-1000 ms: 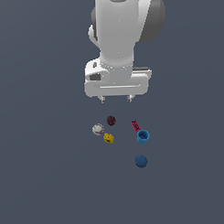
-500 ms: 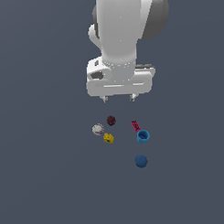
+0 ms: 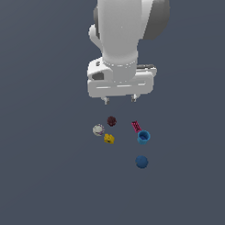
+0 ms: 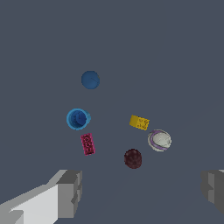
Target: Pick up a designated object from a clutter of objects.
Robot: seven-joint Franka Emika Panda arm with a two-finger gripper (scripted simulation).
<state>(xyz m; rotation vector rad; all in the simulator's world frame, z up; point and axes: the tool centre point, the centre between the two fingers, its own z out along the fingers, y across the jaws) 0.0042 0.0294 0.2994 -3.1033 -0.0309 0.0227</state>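
The designated object is a tiny bright yellow blocky lump [image 3: 109, 139] [image 4: 139, 122] lying on the grey floor among the clutter. Beside it sit a whitish speckled ball [image 3: 98, 130] [image 4: 159, 140] and a dark maroon ball [image 3: 112, 121] [image 4: 133, 158]. My gripper [image 3: 119, 100] [image 4: 142, 192] hangs open well above the clutter, its fingers [image 4: 70, 192] spread wide with nothing between them. In the exterior view the fingertips show above the maroon ball, apart from every item.
A pink-red bar [image 3: 136, 127] [image 4: 88, 144] lies next to a blue cup [image 3: 143, 137] [image 4: 78, 119]. A blue ball [image 3: 142, 162] [image 4: 90, 80] rests a little apart from the rest. The floor [image 3: 43, 181] is flat dark grey.
The gripper has shifted slightly toward the exterior view's right. The objects on the floor have not moved.
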